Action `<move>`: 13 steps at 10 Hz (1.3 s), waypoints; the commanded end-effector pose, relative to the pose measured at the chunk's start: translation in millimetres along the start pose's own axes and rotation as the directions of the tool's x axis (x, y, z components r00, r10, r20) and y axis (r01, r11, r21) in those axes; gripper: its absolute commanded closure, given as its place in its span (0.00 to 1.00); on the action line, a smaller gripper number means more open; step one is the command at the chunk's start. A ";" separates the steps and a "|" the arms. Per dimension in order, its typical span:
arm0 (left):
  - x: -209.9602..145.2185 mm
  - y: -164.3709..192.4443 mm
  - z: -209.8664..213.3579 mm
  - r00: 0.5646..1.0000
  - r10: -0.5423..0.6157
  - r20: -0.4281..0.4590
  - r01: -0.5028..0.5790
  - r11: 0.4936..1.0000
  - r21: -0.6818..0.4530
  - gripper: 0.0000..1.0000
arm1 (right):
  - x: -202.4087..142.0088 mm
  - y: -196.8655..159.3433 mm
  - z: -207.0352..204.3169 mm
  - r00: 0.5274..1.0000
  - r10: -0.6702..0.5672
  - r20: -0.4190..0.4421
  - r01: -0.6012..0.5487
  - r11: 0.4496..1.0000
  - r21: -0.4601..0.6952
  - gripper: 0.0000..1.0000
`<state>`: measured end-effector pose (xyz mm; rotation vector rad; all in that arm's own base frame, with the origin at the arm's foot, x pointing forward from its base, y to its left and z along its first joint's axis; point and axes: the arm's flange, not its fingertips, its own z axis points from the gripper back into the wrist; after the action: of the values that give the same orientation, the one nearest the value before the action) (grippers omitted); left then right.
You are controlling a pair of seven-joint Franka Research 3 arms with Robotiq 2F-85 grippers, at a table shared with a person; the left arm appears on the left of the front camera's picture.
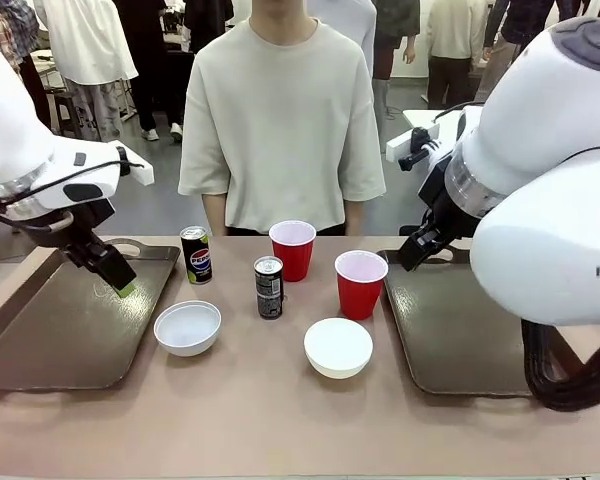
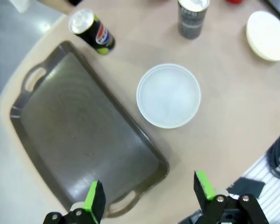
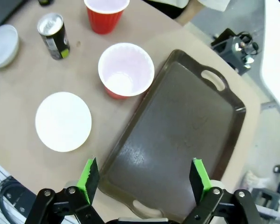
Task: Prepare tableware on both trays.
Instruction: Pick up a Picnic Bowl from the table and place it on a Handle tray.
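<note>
Two dark brown trays lie at the table's sides, the left tray (image 1: 60, 330) (image 2: 70, 130) and the right tray (image 1: 450, 330) (image 3: 182, 130), both bare. Between them stand a Pepsi can (image 1: 195, 255) (image 2: 91, 31), a second dark can (image 1: 269, 287) (image 3: 53, 35), two red cups (image 1: 293, 250) (image 1: 361, 284) (image 3: 126, 70) and two white bowls (image 1: 188, 327) (image 1: 338, 347) (image 2: 168, 95) (image 3: 63, 121). My left gripper (image 1: 115, 272) (image 2: 148, 192) hangs open above the left tray's inner edge. My right gripper (image 1: 417, 248) (image 3: 144, 176) hangs open above the right tray's near left edge. Both hold nothing.
A person in a pale shirt (image 1: 280, 120) stands at the far side of the table, hands out of sight. Bare tabletop runs along the front edge (image 1: 280, 430). Cables (image 1: 570, 370) hang by my right arm.
</note>
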<state>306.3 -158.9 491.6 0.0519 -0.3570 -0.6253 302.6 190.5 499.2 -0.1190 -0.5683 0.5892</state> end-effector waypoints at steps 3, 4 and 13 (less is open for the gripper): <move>10.0 70.7 9.3 0.961 0.218 0.168 -0.101 0.848 -0.521 0.00 | -29.9 -104.7 -3.5 0.903 -0.421 0.090 0.339 0.823 0.456 0.00; 9.3 103.7 18.3 0.937 0.297 0.186 -0.117 0.766 -0.632 0.00 | -45.3 -123.2 -1.9 0.834 -0.536 0.131 0.403 0.753 0.521 0.00; -75.3 141.3 -0.9 0.739 0.669 0.075 -0.324 0.451 -0.832 0.00 | -201.8 -174.7 -15.4 0.654 -0.755 -0.043 0.569 0.453 0.686 0.00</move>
<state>345.1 3.4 497.9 -1.0456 -0.4487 -0.1328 328.0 -105.1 499.9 0.8896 -0.6353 -0.0833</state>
